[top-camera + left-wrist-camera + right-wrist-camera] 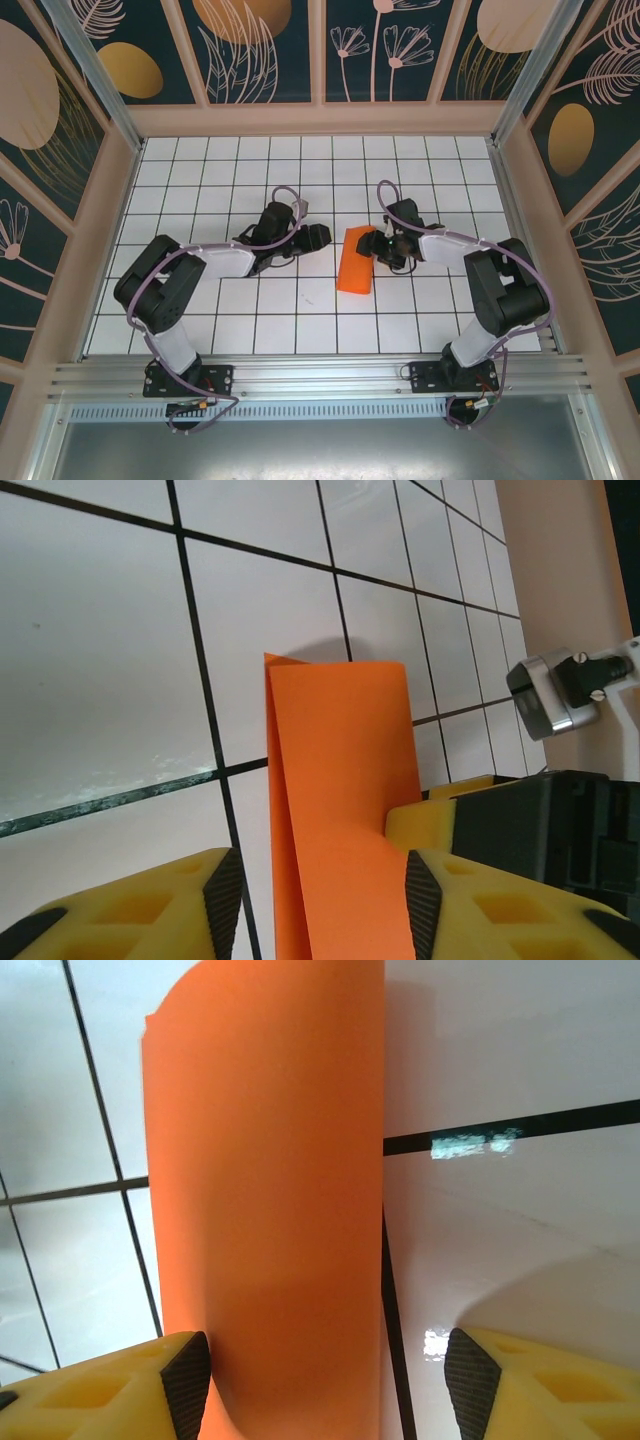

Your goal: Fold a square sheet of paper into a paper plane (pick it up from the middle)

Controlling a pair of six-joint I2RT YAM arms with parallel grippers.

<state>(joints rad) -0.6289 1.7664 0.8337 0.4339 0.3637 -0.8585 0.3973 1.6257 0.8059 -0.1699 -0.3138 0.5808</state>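
Overhead view: the orange square sheet of paper point(354, 264), folded into a narrow strip, lies flat on the white grid table point(200, 170) between your two arms. The left gripper point(318, 238) sits just beside its left edge, jaws partly open, holding nothing. The right gripper point(386, 247) meets the far right corner, jaws wide, nothing pinched. Expect light, limp, slippery paper that creases easily; pinch a long edge near its middle
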